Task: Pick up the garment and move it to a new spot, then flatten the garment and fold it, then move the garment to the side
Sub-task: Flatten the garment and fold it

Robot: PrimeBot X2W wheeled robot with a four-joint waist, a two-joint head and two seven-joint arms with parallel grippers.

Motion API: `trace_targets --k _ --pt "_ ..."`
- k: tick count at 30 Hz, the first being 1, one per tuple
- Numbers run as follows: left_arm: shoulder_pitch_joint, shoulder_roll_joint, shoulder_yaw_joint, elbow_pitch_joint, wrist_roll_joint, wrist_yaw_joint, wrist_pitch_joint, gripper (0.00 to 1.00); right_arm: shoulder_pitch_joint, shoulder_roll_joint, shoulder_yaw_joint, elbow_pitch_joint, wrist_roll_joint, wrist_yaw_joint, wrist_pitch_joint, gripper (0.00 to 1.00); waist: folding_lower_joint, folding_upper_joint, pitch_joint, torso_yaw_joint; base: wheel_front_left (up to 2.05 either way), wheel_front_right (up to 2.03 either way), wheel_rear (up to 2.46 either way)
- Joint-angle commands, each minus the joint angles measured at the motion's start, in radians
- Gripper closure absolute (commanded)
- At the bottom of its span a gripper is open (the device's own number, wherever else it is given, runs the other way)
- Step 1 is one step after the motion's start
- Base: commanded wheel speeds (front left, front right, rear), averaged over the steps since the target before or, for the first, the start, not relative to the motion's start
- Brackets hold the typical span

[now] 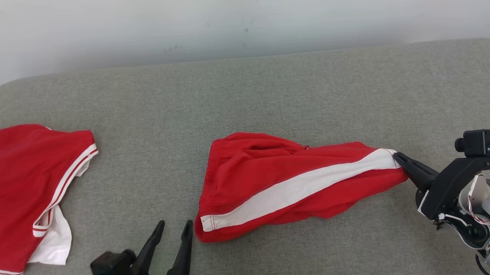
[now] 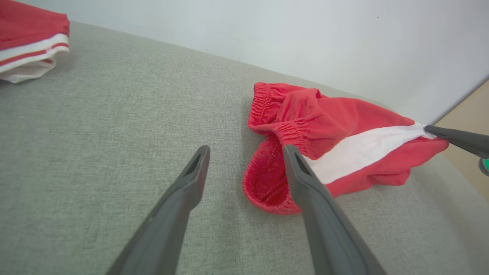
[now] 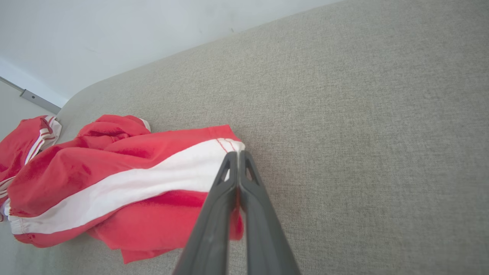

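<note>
Your right tool (image 1: 397,158) is pinching the hem of the red shorts (image 1: 272,169). They lie mid-way along the grey bench (image 1: 268,94), long axis left–right, waistband towards your spread left tool (image 1: 175,223).

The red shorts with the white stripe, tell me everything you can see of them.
The red shorts look like soft cloth, with a broad white side stripe and a gathered elastic waistband. They lie crumpled, not flat, on the grey cushion. The right gripper is shut on the stripe's right end; the open left gripper is near, not touching.
</note>
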Motion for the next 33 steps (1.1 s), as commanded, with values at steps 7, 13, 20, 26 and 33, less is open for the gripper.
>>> trace_targets --k 7,13,20,26,33 --pt "-0.037 -0.010 -0.050 -0.019 -0.059 -0.014 0.164 0.00 -0.009 0.024 0.004 0.007 -0.021 0.000 0.006 1.00 0.0001 0.0000 0.005 -0.026 0.00 0.00 0.00" --pt "-0.025 0.000 -0.085 -0.046 -0.083 -0.014 0.272 0.09 -0.014 0.031 0.003 0.012 -0.037 0.000 0.004 1.00 0.0001 0.0000 0.011 -0.026 0.00 0.00 0.00" --pt "-0.035 -0.008 -0.075 -0.070 -0.134 -0.021 0.291 1.00 -0.009 0.024 0.002 0.005 -0.037 0.000 0.010 1.00 0.0001 0.0000 -0.017 -0.029 0.00 0.00 0.00" --pt "-0.026 -0.021 -0.030 -0.107 -0.286 -0.031 0.355 1.00 -0.003 0.003 -0.027 -0.041 0.012 0.000 -0.010 1.00 0.0001 0.0000 -0.077 -0.040 0.00 0.00 0.00" --pt "-0.099 -0.033 0.068 -0.202 -0.540 0.003 0.466 1.00 -0.023 -0.043 -0.069 -0.133 0.082 0.000 -0.022 1.00 0.0001 0.0000 -0.157 -0.067 0.00 0.00 0.00"
